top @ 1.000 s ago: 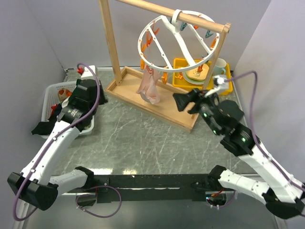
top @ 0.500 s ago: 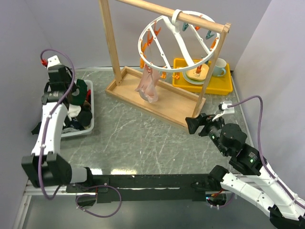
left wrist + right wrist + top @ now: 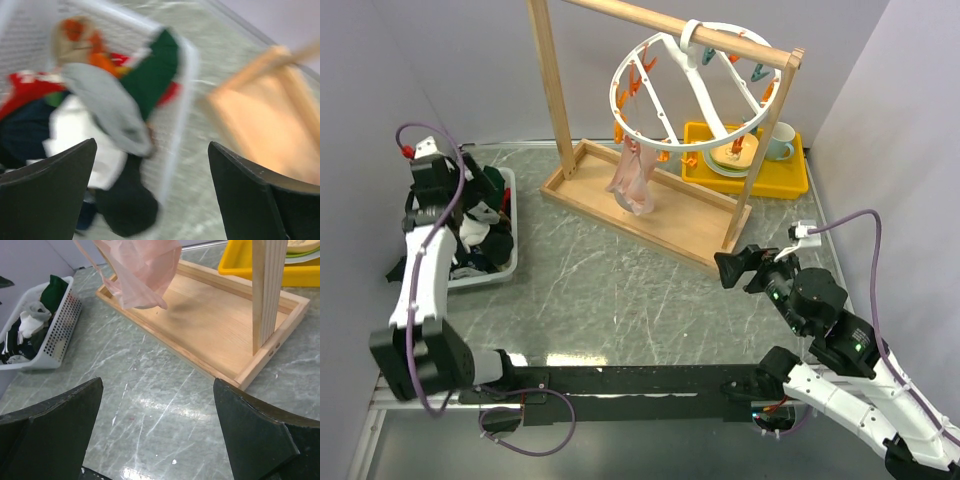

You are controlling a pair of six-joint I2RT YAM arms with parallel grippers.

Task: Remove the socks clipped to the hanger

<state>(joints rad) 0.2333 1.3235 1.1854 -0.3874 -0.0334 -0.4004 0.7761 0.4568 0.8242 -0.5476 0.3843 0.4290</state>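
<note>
**One pink sock on the hanger, both claws wide**

The hanger [image 3: 704, 95] hangs by its hook from the top bar of the wooden rack [image 3: 552, 90], far centre of the worktop [image 3: 620, 290]. I see orange and teal clips [image 3: 630, 90] around the ring. Only one holds anything: a pale pink sock [image 3: 632, 180] on the ring's left side, drooping limp above the rack's base board.

The left claw [image 3: 152, 145] is wide open with nothing between its fingers. It sits over the white mesh basket [image 3: 513, 235] at the far left. The other socks [image 3: 152, 75] lie heaped in that basket: I make out dark green, grey, white, black and red. The left wrist view is blurred, so I cannot count them.

The right claw [image 3: 157, 382] is also spread wide and empty. It is high over the worktop on the near right, well apart from the rack and pointed toward it. Its camera shows the pink sock up ahead.

A yellow tray [image 3: 790, 180] with dishes stands behind the rack, far right.
</note>
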